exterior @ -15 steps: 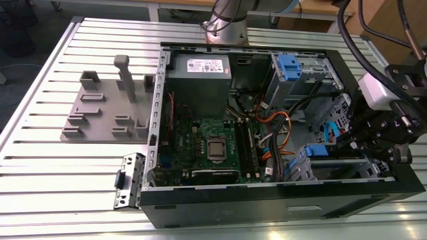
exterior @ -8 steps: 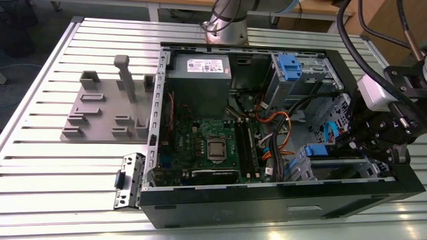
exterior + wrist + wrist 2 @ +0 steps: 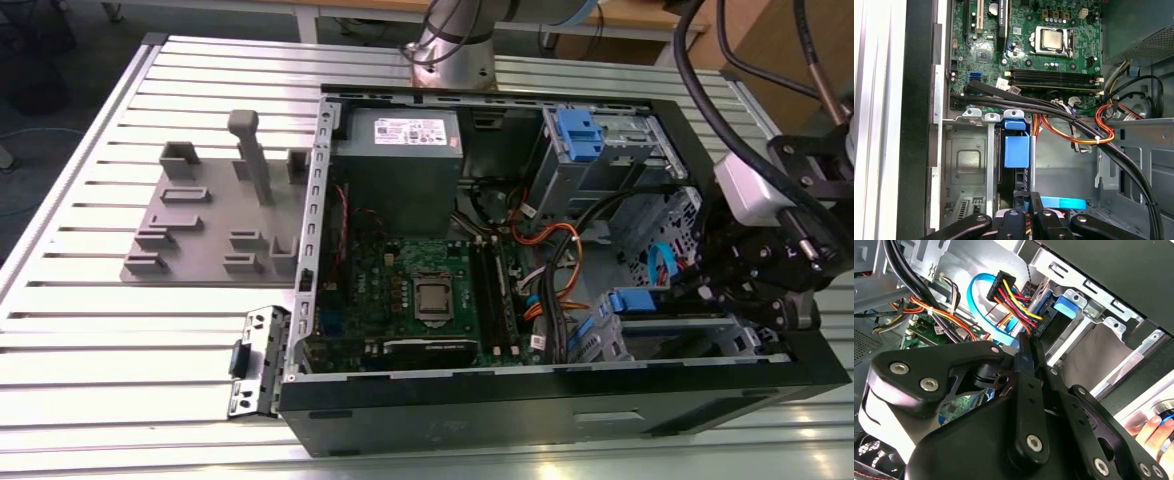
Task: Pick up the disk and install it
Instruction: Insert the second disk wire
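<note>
From where I stand, the exterior view shows the open computer case (image 3: pixel 561 400) lying on the slotted table (image 3: pixel 120 380). The grey power supply (image 3: pixel 398 160) is at eleven o'clock inside it and the motherboard (image 3: pixel 427 290) is near the middle. The gripper (image 3: pixel 767 285) hangs over the case wall at about four o'clock, right above the drive cage (image 3: pixel 674 340), where the blue of the disk (image 3: pixel 633 300) shows. In the second wrist view the gripper (image 3: pixel 1026 357) has its fingers (image 3: pixel 1027 390) drawn together into one narrow bar with something thin most likely clamped between them. The tips sit just beside the disk (image 3: pixel 1064 307), which is in its metal bay, and touch or nearly touch the bundle of coloured power wires (image 3: pixel 1016 297) and the light blue data cable (image 3: pixel 976 292). In the first wrist view the disk (image 3: pixel 1016 150) stands edge-on between the drive cage (image 3: pixel 966 160) rails, apparently mostly home, with the gripper (image 3: pixel 1027 220) close behind it and thick black cables (image 3: pixel 1054 117) crossing nearby. My worry is those wires: a push from here could trap or kink them against the disk's rear edge, or a slightly skewed push could jam the blue frame crooked in the rails
</note>
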You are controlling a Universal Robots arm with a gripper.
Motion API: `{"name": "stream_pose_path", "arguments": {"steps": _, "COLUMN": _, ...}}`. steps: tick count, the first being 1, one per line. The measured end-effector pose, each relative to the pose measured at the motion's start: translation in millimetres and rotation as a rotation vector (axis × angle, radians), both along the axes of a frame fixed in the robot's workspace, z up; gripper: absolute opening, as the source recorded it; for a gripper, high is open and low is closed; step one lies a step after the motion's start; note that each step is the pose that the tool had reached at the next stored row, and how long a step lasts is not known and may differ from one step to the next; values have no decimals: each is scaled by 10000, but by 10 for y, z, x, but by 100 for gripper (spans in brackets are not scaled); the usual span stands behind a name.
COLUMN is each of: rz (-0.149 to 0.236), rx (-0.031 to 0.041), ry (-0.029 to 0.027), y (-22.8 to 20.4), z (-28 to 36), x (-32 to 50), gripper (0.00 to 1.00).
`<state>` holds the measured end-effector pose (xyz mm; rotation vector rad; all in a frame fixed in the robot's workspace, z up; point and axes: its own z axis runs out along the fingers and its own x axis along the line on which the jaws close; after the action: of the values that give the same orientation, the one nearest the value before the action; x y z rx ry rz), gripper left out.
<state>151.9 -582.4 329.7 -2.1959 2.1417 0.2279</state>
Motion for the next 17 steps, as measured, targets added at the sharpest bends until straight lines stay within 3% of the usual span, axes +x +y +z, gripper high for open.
{"name": "stream_pose_path", "arguments": {"steps": 17, "rz": 0, "rx": 14, "ry": 0, "y": -8, "z": -40, "x": 0, "gripper": 17}}
